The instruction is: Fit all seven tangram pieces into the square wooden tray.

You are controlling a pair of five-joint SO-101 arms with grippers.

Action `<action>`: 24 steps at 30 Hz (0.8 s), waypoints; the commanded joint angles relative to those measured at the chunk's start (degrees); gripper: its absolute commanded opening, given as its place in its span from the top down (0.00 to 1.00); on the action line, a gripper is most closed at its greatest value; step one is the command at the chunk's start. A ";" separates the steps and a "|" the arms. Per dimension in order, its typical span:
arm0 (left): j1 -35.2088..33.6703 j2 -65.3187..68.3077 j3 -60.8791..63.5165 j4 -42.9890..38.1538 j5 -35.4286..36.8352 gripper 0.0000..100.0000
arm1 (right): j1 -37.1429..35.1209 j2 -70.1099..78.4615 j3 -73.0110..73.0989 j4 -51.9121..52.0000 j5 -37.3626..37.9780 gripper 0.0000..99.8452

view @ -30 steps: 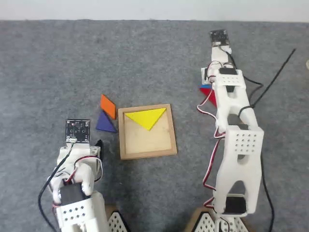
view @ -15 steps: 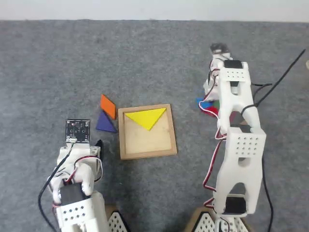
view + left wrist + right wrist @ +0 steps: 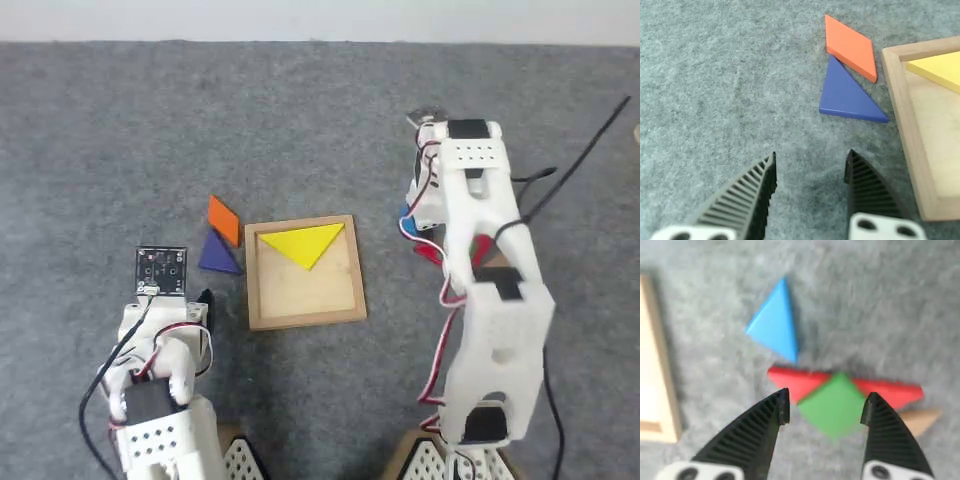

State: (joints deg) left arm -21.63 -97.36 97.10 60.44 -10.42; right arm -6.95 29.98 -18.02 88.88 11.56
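Observation:
The square wooden tray (image 3: 302, 297) lies mid-table with a yellow triangle (image 3: 300, 243) in its far half. An orange parallelogram (image 3: 224, 219) and a dark blue triangle (image 3: 218, 253) lie just left of it. My left gripper (image 3: 811, 160) is open over bare carpet, short of the dark blue triangle (image 3: 847, 95) and orange parallelogram (image 3: 850, 46). My right gripper (image 3: 826, 399) hangs open above a green square (image 3: 832, 407) that lies on a red triangle (image 3: 795, 380). A light blue triangle (image 3: 775, 327) lies just beyond them. A tan piece (image 3: 917, 420) peeks out beside the red one.
The right arm (image 3: 470, 200) covers most of the pieces right of the tray; a bit of light blue (image 3: 405, 222) and red (image 3: 430, 250) shows beside it. A black cable (image 3: 580, 150) trails at the far right. Grey carpet covers the table.
The right arm has pulled back and swung left, its wrist now over the pieces right of the tray. The left arm and the tray's pieces have not moved.

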 commanded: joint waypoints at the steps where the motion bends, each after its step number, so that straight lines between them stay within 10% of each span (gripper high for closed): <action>1: 0.09 -0.62 -0.31 0.18 -0.44 0.78 | -0.57 -12.35 5.71 0.75 1.67 0.76; 24: 0.09 -0.62 -0.31 0.18 -0.44 0.78 | -2.42 -17.01 27.34 -20.35 3.25 0.76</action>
State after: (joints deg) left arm -21.63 -97.36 97.10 60.44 -10.42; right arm -7.74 14.07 11.78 71.03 15.96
